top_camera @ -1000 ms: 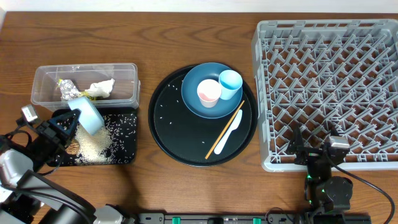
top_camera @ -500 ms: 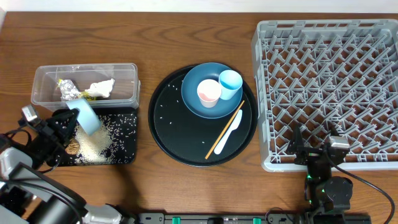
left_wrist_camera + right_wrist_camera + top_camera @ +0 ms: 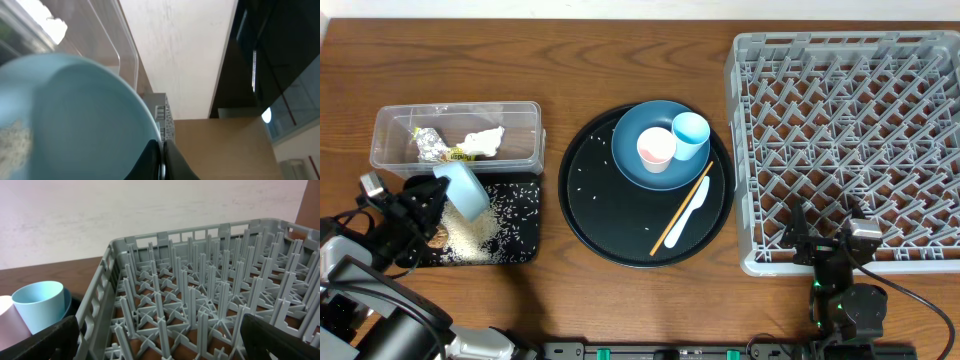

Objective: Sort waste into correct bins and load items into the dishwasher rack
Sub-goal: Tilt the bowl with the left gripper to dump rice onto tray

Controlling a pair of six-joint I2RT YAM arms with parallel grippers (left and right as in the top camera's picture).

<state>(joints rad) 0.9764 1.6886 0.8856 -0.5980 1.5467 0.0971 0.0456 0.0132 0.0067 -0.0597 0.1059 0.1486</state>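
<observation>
The left tool (image 3: 428,198) is clenched on the rim of the pale bowl (image 3: 463,188), near the left edge of the table (image 3: 570,60). The bowl is tipped on its side above the flat black rectangular tray (image 3: 523,212). In the left wrist view its two fingers (image 3: 150,157) pinch the rim of the bowl (image 3: 75,115), and a few grains cling inside it. Loose white rice (image 3: 470,237) lies heaped and scattered on the black tray.

Just behind that tray, toward the far edge, stands the clear tub (image 3: 390,118). It holds the yellow-silver wrapper (image 3: 428,145) and the white tissue (image 3: 482,140).

At the middle of the table sits the round black tray (image 3: 595,210) with stray grains on it. The dark blue dish (image 3: 635,125) rests on its far right part and carries the pink cup (image 3: 655,150) and the light blue cup (image 3: 691,133), both upright and touching. The wooden chopstick (image 3: 681,209) and white knife (image 3: 678,230) lie side by side on the round tray, slanting off the dish.

The grey rack (image 3: 735,150) fills the right side of the table. The right tool (image 3: 825,245) hangs released, jaws spread wide, at the rack's near edge; the right wrist view shows pegs and the rack wall ahead of it, with the two cups at its left edge.
</observation>
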